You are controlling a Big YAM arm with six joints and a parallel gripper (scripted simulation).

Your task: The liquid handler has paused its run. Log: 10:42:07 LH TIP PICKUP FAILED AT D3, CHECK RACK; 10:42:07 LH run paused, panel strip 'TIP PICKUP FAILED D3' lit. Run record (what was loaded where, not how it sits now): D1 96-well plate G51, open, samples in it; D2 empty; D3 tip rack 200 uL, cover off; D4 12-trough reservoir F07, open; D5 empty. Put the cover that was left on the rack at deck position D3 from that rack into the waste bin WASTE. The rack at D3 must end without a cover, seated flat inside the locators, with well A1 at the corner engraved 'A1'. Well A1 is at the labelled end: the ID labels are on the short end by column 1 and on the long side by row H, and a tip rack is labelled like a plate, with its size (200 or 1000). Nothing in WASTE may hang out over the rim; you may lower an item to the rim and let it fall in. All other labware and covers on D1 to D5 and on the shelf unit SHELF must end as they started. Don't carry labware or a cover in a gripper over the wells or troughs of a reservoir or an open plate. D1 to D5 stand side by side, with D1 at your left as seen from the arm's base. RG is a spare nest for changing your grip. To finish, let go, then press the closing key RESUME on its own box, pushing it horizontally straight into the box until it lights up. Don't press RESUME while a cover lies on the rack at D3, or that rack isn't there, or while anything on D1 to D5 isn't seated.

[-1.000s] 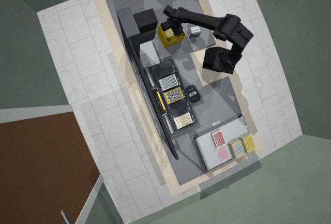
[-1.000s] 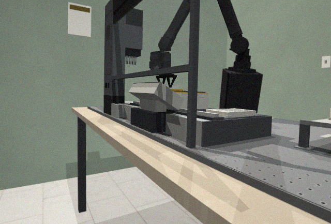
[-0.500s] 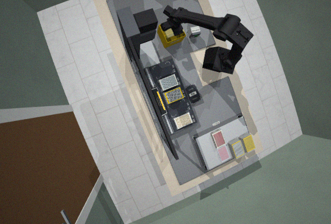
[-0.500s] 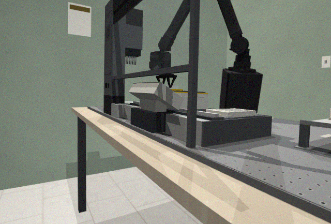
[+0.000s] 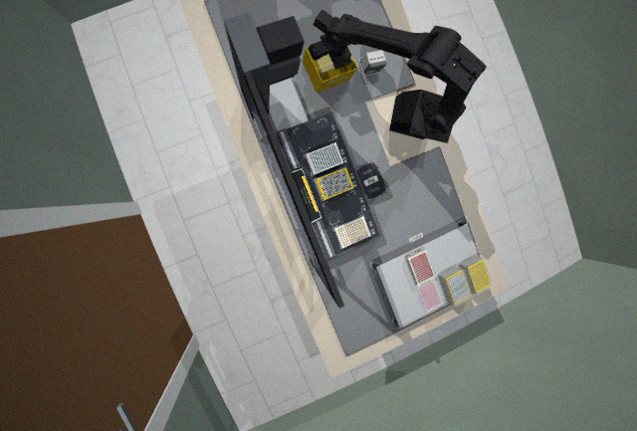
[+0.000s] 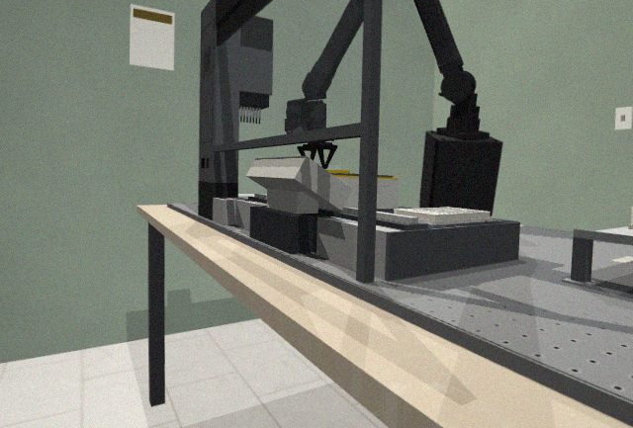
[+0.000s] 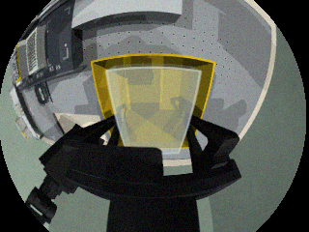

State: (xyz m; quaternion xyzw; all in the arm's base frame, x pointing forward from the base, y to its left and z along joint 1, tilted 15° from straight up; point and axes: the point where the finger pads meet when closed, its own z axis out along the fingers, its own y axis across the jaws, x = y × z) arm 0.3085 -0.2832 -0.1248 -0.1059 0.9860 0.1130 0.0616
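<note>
Standing across the bench (image 6: 326,331), the dark gantry frame (image 6: 369,107) of the liquid handler is the biggest thing we see, with its deck (image 5: 354,210) below carrying a white reservoir (image 5: 323,157), the yellow-rimmed tip rack (image 5: 334,182) with no cover on it, and a cream plate (image 5: 352,231). Next in size, our arm (image 5: 390,40) reaches from its black pedestal (image 5: 408,112) out over the yellow waste bin (image 5: 315,77). A pale shelf unit (image 5: 398,287) near the far corner carries red, pink and yellow-rimmed labware. A small grey key box (image 5: 375,62) sits just beside the bin. Our gripper (image 7: 154,145) hangs above the bin's opening, fingers spread wide and clamped on the translucent cover (image 7: 154,106), which sits level over the bin's inside.
</note>
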